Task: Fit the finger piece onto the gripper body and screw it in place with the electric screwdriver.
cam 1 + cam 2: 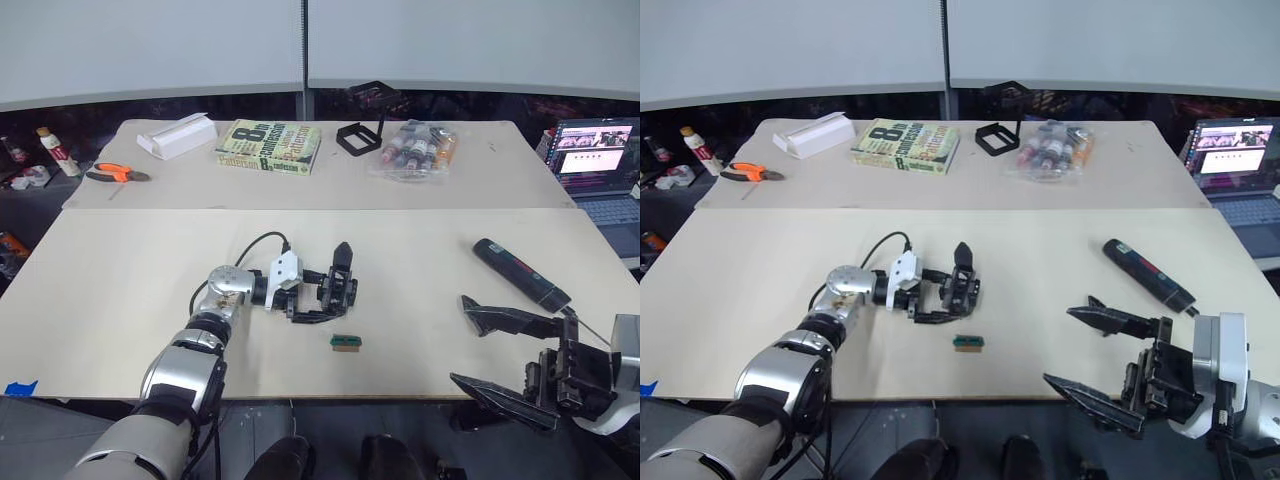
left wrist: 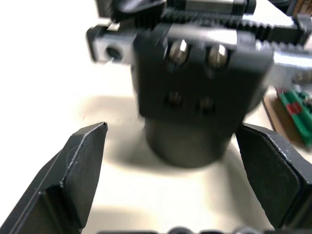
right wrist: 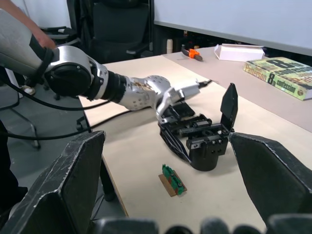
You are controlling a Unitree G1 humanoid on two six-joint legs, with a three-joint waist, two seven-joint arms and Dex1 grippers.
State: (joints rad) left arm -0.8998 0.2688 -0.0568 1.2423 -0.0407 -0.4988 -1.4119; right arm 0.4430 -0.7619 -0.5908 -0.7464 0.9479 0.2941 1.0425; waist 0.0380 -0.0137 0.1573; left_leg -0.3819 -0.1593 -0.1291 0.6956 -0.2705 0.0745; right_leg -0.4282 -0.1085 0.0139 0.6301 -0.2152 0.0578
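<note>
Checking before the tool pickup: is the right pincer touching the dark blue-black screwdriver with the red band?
Apart. In the left eye view, bare tabletop separates the right pincer from the screwdriver.

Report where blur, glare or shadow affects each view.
Left wrist view: the gripper body sits close and blurred, two screw heads glinting, a soft shadow beneath it. Right wrist view: the gripper body and the green-and-brown block are sharp; the right hand's near fingers are soft. Eye views: even light, the laptop screen glowing.
</note>
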